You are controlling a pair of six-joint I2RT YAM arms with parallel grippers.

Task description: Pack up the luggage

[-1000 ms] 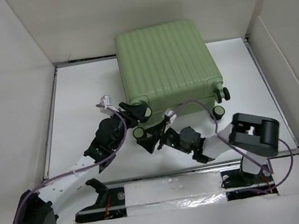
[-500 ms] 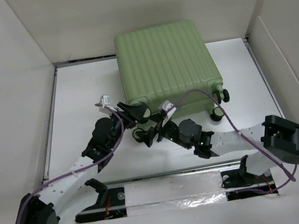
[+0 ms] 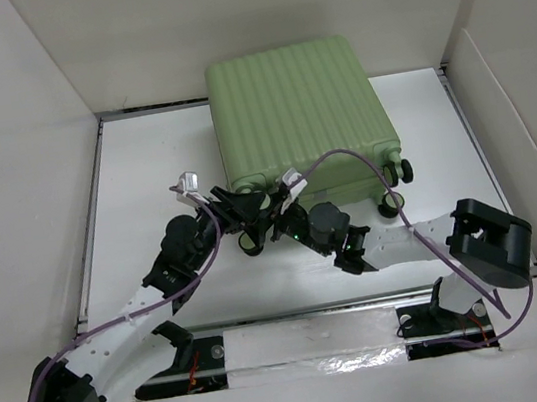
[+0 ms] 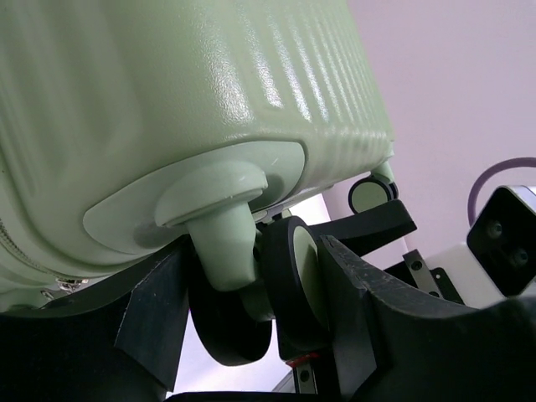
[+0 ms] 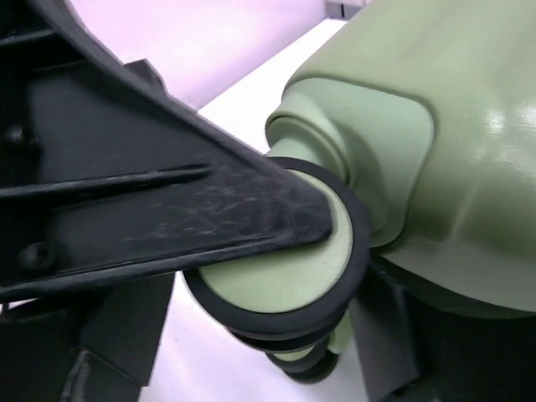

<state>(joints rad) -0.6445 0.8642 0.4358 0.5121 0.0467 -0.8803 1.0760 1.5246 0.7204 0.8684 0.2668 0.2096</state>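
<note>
The luggage (image 3: 295, 106) lies shut and flat at the back middle of the table, ribbed pale green shell up. Both grippers meet at its near-left corner wheels. My left gripper (image 3: 242, 205) (image 4: 255, 255) is around a black double wheel (image 4: 289, 276) under the luggage (image 4: 167, 84), one finger on each side. My right gripper (image 3: 273, 215) (image 5: 352, 268) is beside it. One of its fingers (image 5: 209, 218) lies across the green face of a wheel (image 5: 285, 289) below the luggage (image 5: 469, 126) corner. The other finger's contact is hidden.
White walls (image 3: 18, 147) close in the table on the left, back and right. Two more wheels (image 3: 391, 205) stick out at the luggage's near-right corner. Purple cables (image 3: 343, 159) loop over both arms. The arm bases (image 3: 438, 317) sit at the near edge.
My right arm has swung in, bringing its gripper farther back against the corner wheels. My left gripper has stayed on its wheel. The luggage has not moved.
</note>
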